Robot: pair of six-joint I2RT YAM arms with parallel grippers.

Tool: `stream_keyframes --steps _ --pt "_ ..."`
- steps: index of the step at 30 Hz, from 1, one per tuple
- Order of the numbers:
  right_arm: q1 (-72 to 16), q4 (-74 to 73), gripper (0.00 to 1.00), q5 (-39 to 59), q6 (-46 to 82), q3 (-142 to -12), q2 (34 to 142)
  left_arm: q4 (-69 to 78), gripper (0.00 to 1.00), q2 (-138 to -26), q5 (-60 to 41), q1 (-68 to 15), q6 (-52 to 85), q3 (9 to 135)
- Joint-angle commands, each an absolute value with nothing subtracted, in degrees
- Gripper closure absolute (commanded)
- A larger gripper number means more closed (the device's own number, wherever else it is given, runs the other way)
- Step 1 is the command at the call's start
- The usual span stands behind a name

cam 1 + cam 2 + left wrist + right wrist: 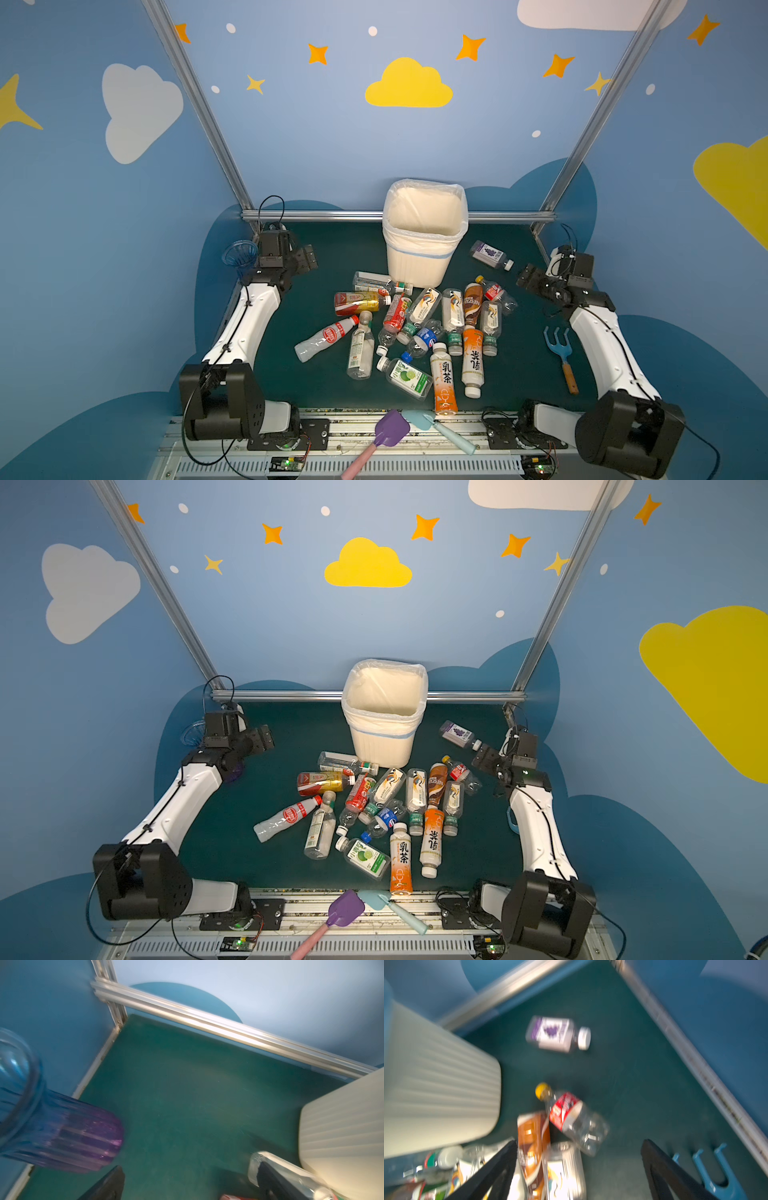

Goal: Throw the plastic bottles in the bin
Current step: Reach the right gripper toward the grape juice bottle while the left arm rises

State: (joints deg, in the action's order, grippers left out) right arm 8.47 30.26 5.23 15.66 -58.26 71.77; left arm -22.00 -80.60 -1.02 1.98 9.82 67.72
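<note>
Bin [419,253] stands upright at the back middle of the mat [349,249], against the rear rail. Bottles [415,332] lie on their sides in 1 heap just in front of it, between the 2 arms. 1 purple-label bottle [491,254] lies apart, right of the bin, near the right gripper [527,277]. Right jaws stand wide apart, holding nothing. Left gripper [306,258] sits at back left, beside the vase [239,255]; its jaws also stand wide apart, holding nothing. Both wrist views are blurred.
</note>
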Motion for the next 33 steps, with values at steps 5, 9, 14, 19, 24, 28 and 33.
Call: stream_keyframes --steps 5,9,14,19,24,28,33 --pt "8.7 43.7 0.08 11.1 10.4 -64.6 79.4 -35.5 0.0 -81.4 -7.5 2.0 14.8 72.6" --pt "8.7 43.3 0.08 10.7 9.5 -67.8 83.3 -35.4 0.0 -81.2 -10.1 2.0 15.2 72.4" --pt "8.5 44.4 0.08 9.4 5.8 -75.7 90.2 -35.8 0.0 -82.2 -11.3 2.0 15.5 72.9" --pt "8.0 47.7 0.07 9.4 1.5 -87.2 100.0 -36.3 0.0 -82.4 -11.0 2.0 15.3 73.8" --pt "6.3 50.4 0.06 7.6 -2.5 -98.6 110.2 -37.1 0.0 -82.1 -9.9 2.1 14.8 74.6" --pt "5.3 52.2 0.05 6.2 -5.9 -107.6 117.9 -37.8 0.0 -81.7 -9.0 2.2 14.9 74.6" --pt "5.2 54.2 0.05 7.2 -9.2 -117.7 125.6 -36.9 0.0 -80.4 -7.2 2.4 15.8 73.6"
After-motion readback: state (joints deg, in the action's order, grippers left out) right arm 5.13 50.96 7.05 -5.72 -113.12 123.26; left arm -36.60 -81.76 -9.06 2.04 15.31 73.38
